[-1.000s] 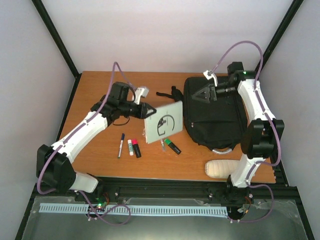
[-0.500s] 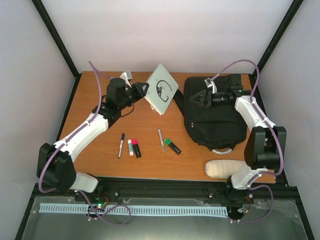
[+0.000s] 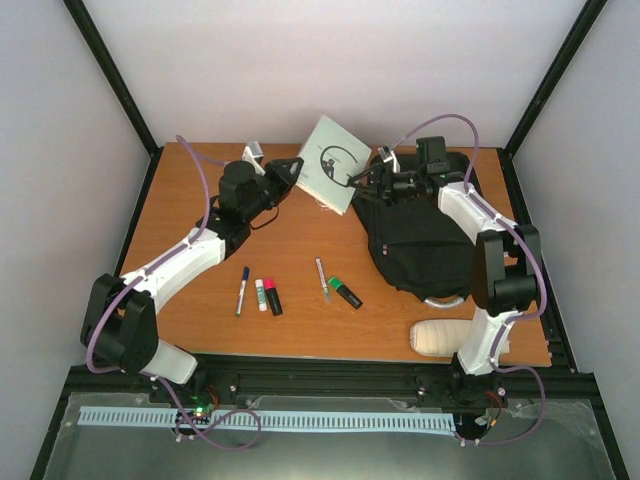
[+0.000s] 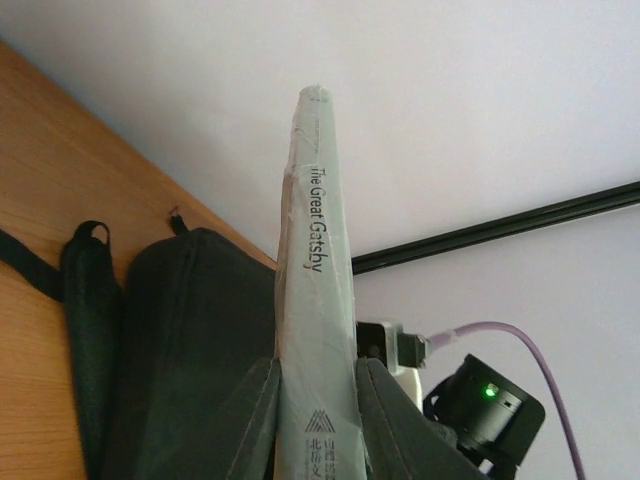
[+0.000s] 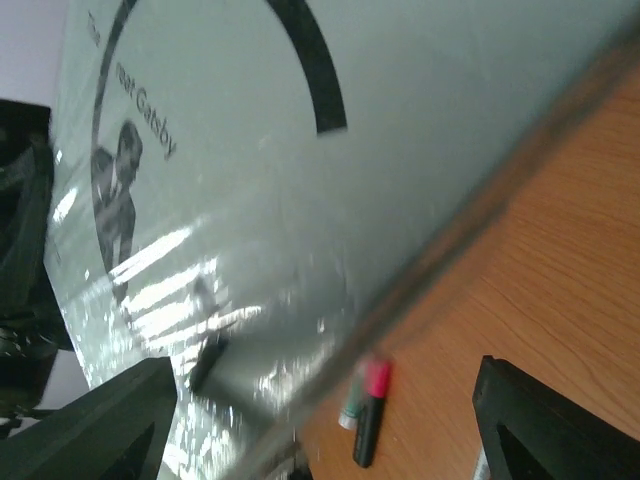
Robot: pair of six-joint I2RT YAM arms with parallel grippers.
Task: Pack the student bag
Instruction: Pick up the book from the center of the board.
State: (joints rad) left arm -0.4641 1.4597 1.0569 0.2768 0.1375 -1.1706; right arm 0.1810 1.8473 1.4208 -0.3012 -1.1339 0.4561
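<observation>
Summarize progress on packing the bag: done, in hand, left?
Done: nothing visibly inside the student bag. In hand: the left end effector clamps the Great Gatsby book, raised by the bag's far-left corner; the right end effector is open next to it. Left: book in, then the blue pen, markers, silver pen, green highlighter and cream pouch lying on the table.

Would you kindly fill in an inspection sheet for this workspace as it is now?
Surface: wooden table, nothing amiss seen.
Job's things: black bag lies at right rear; book held tilted in the air beside it.
Clutter: pens and markers mid-table; cream pouch near the front right edge.
Hands: left hand shut on book; right hand open, close to book's cover.
Cables: purple cables loop along both arms.
Surroundings: white walls, black frame posts.
</observation>
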